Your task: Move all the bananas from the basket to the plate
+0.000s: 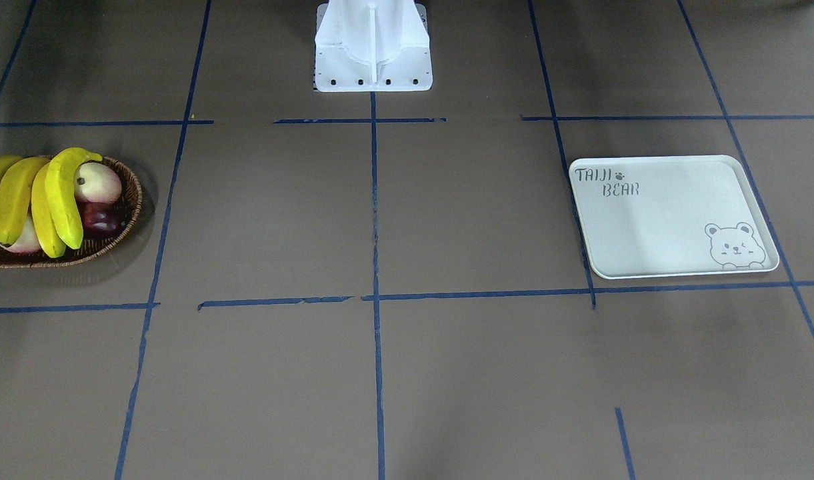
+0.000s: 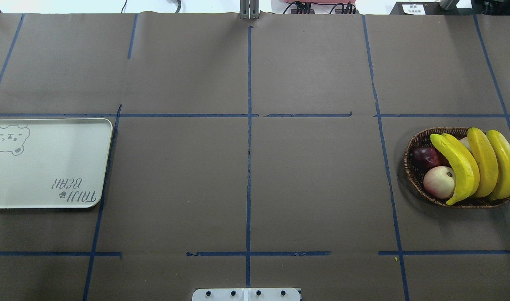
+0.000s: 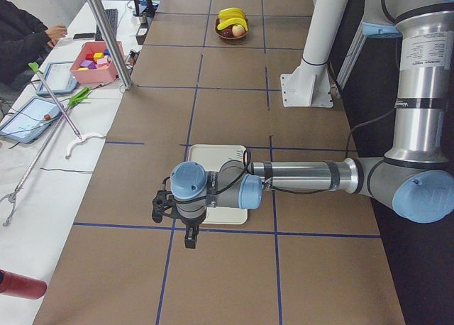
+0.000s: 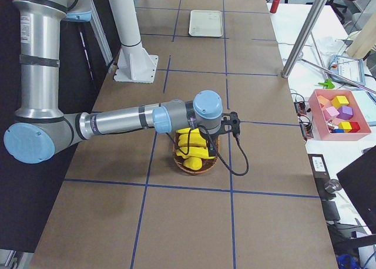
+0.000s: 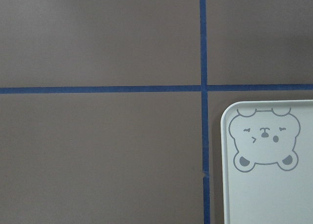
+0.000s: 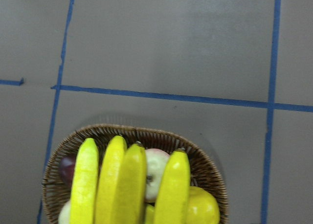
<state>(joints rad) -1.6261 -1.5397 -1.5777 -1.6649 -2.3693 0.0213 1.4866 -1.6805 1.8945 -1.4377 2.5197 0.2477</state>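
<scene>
Several yellow bananas [image 2: 482, 161] lie side by side across the brown wicker basket [image 2: 413, 175] at the table's right end, over other fruit. They fill the bottom of the right wrist view, bananas [image 6: 129, 185] in basket [image 6: 205, 165]. The cream plate [image 2: 46, 167] with the bear drawing lies bare at the left end. My left gripper [image 3: 190, 237] hangs over the plate's [image 3: 213, 155] near edge. My right gripper [image 4: 200, 141] hovers above the bananas [image 4: 191, 151]. Both show only in the side views, and both are open.
A pale peach [image 2: 438, 182] and a dark red fruit [image 2: 425, 156] sit in the basket beside the bananas. The white robot base [image 1: 373, 47] stands mid-table. A metal post [image 3: 106, 34], a pink box of blocks [image 3: 98, 55] and a seated person [image 3: 21, 34] are beside the table.
</scene>
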